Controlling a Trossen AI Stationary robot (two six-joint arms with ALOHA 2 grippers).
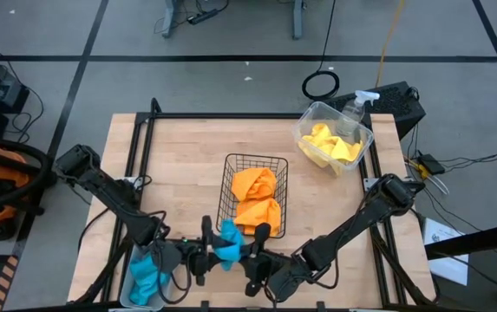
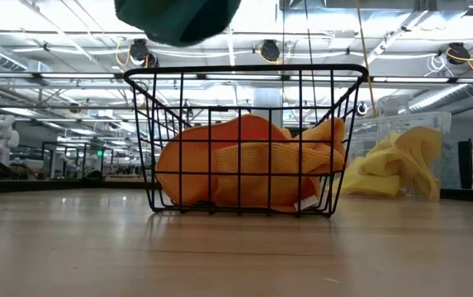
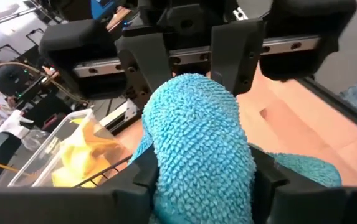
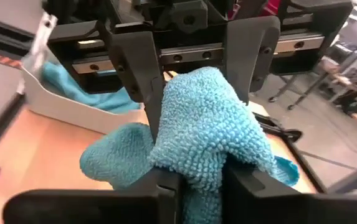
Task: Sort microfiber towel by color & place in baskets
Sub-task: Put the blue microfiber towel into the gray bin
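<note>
Both pincers meet at the near edge of the desk (image 1: 187,147), facing each other with one teal towel (image 1: 228,243) between them.

Left pincer (image 1: 206,247): fingers pinching the teal towel, one on each side of the bunched cloth, per the left wrist view (image 3: 197,149).

Right pincer (image 1: 250,251): also pinching the same towel; the right wrist view shows its fingers closed on the cloth's lower end (image 4: 203,137), with the left pincer's fingers (image 4: 134,62) gripping the far end.

So the towel is held by both at once, lifted off the desk, just in front of the wire basket (image 1: 231,165). In the low view it shows as a dark blob hanging at the top edge (image 2: 178,21).

Other towels:
- Second teal towel (image 1: 147,276) lies in the grey tray (image 1: 132,299) at the near left corner of the desk, under the left arm.
- Two orange towels (image 1: 257,199) in the wire basket, mid-desk.
- Yellow towels (image 1: 330,146) in the clear tub (image 1: 362,134), far right corner.

Spray bottle (image 1: 359,106) stands just inside the tub's far side.
</note>
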